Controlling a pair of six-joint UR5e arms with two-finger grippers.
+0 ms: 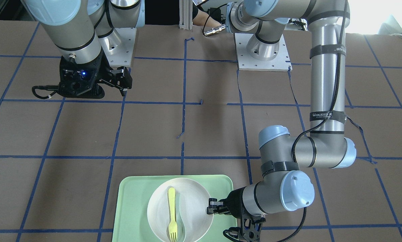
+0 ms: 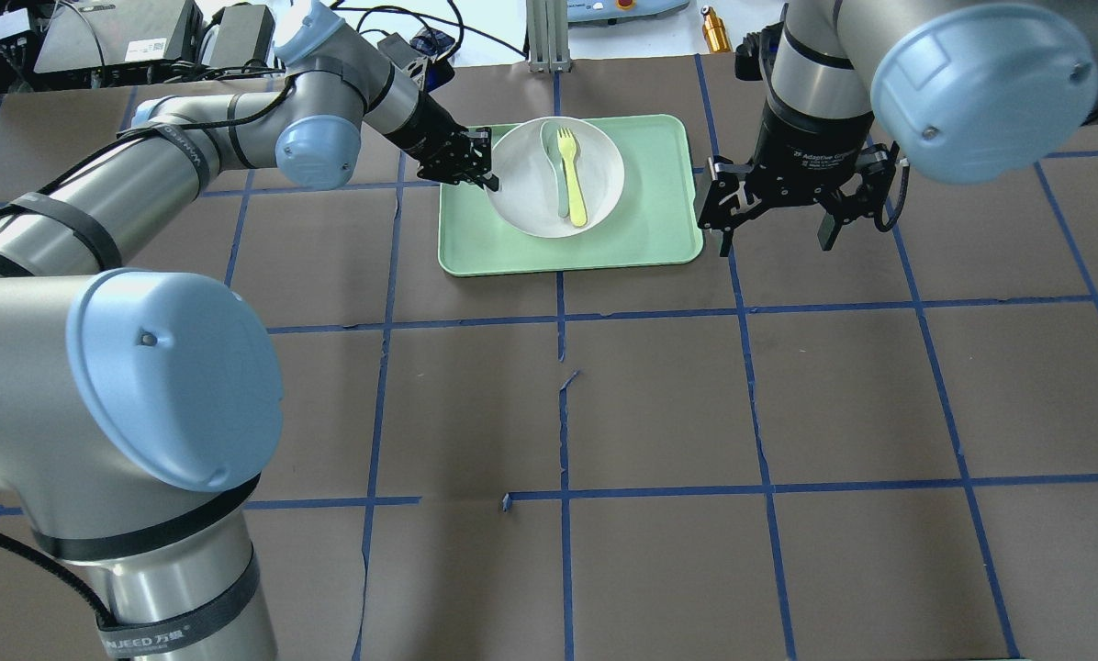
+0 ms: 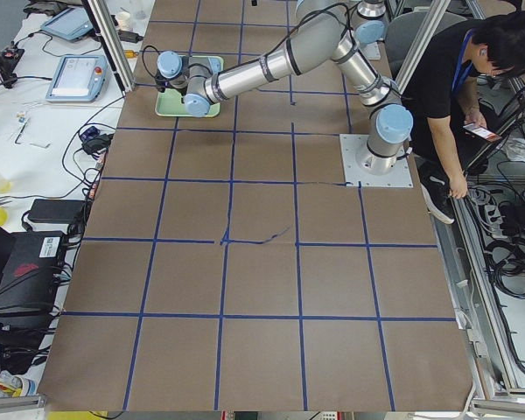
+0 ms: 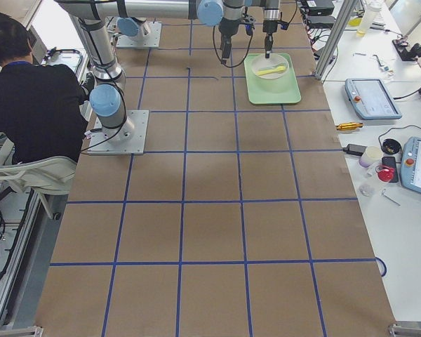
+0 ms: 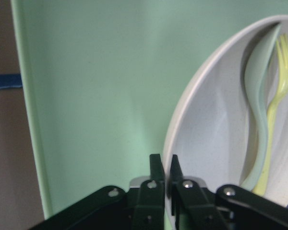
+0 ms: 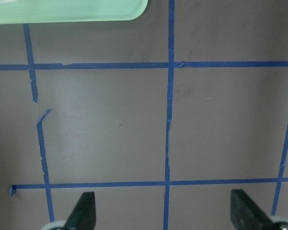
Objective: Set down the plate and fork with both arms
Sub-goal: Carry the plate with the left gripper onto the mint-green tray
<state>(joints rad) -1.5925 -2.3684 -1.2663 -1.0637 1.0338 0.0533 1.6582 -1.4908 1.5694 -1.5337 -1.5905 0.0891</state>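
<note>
We see the left gripper [image 2: 483, 171] pinched narrow on the plate [image 2: 521, 188] at the rim's 9 o'clock, overhead. The plate is held just above the tray [image 2: 650, 234], and in it the fork [image 2: 570, 179] lies with tines toward 12, beside 1 knife [image 2: 554, 156]. The right gripper [image 2: 777, 240] hangs wide and empty at the tray's 3 o'clock.

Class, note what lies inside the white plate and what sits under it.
Inside the plate lie a yellow fork and a grey-green knife. Under it is the green tray; the plate covers that patch.
</note>
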